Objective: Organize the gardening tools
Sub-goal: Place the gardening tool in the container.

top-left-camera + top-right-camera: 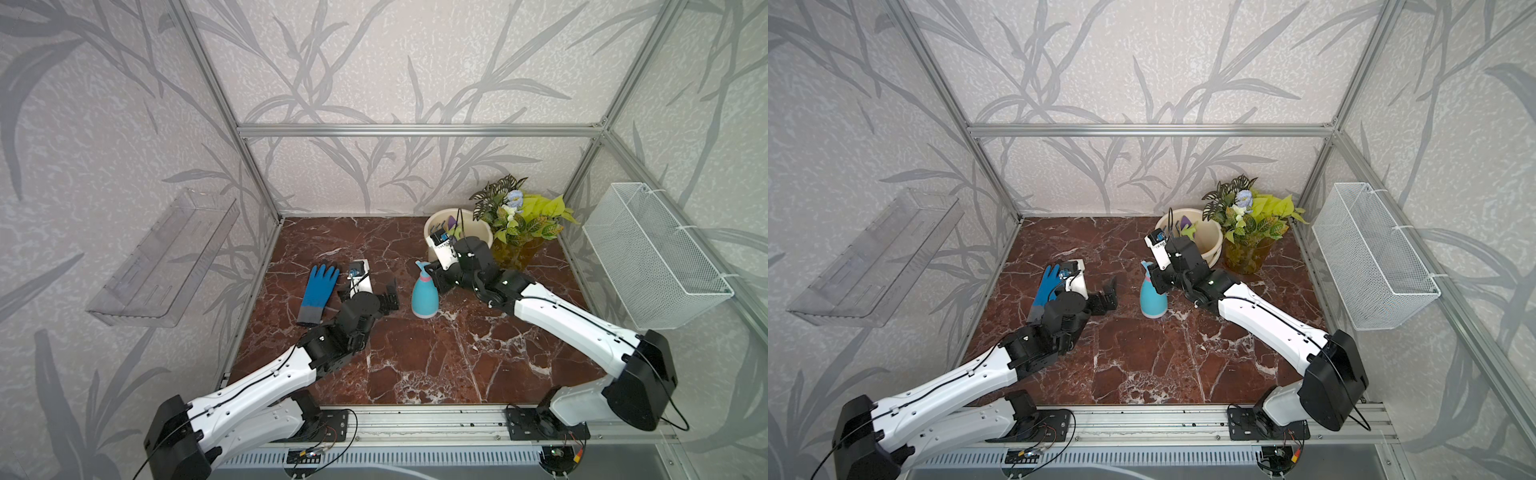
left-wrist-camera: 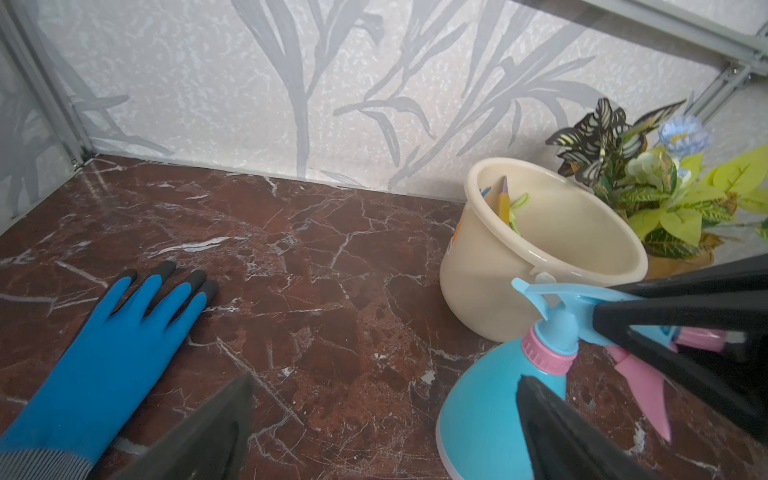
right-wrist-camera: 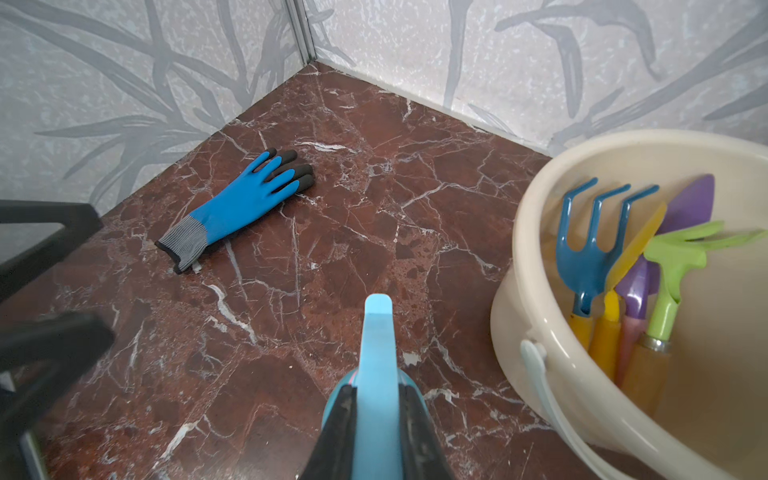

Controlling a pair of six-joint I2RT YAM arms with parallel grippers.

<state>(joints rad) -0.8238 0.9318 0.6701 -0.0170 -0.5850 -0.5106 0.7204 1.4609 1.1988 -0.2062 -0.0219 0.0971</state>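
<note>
The tools (image 3: 623, 270) stand in the bucket (image 3: 540, 291). The right claw (image 3: 377, 388) is clamped on the spray bottle (image 1: 424, 296) by its top, and the left claw (image 1: 388, 297) gapes wide and empty. That thin grip could slip and knock the bottle into the nearby bucket.

At bench (image 1: 415, 361) left, glove (image 1: 318, 293); mid-bench, spray bottle (image 1: 424, 297), just before bucket (image 1: 1210, 239) (gardening tools (image 3: 636, 249) inside, heads up); right of bucket, close beside, potted plant (image 1: 523, 220).

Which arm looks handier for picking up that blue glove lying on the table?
Probably the left. The left gripper stands open and empty, and the blue glove lies close beside that arm. The right gripper is shut on the spray bottle's head, farther from the glove.
</note>
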